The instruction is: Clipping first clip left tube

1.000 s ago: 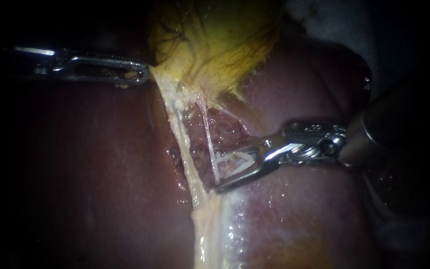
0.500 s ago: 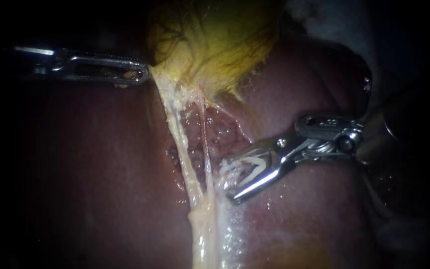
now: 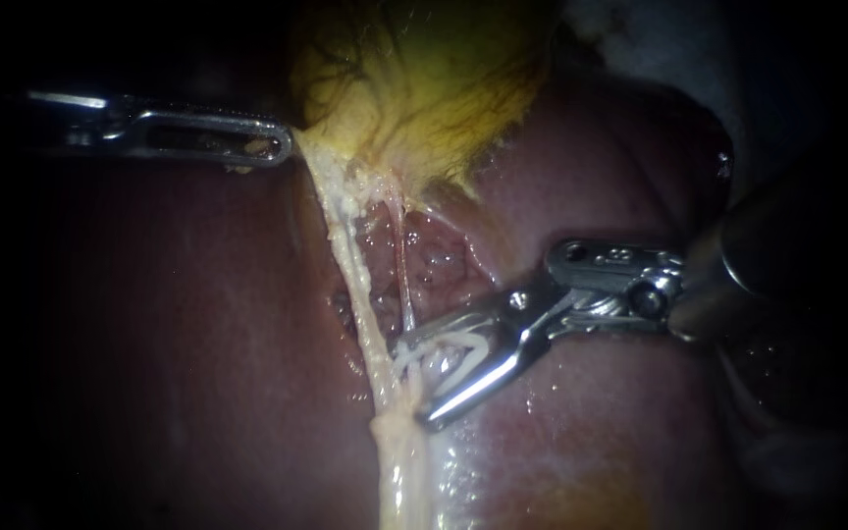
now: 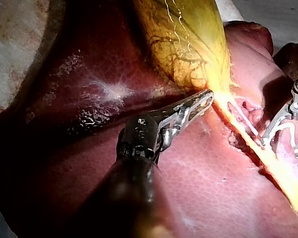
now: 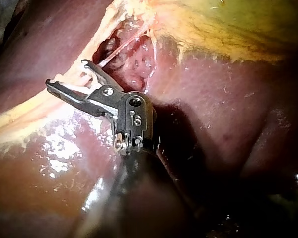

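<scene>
Pinching the far edge of the gallbladder (image 3: 414,88) with the left instrument (image 3: 285,147), jaws closed on it; carrying a white clip (image 3: 449,353) in wide-spread jaws of the right instrument (image 3: 412,385), tips against the left tube (image 3: 350,265). From the left wrist, gripping where the gallbladder narrows. From the right wrist, resting clip-bearing jaws on pale strands over the liver (image 5: 228,114).

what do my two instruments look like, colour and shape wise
The left instrument has long, slim, silvery jaws with a slot along them, then a dark rounded wrist and dark shaft. The right instrument is silvery too: two thin tapering jaws, a riveted hinge, a blocky metal wrist with a round pin, and a thick dark shaft.
</scene>
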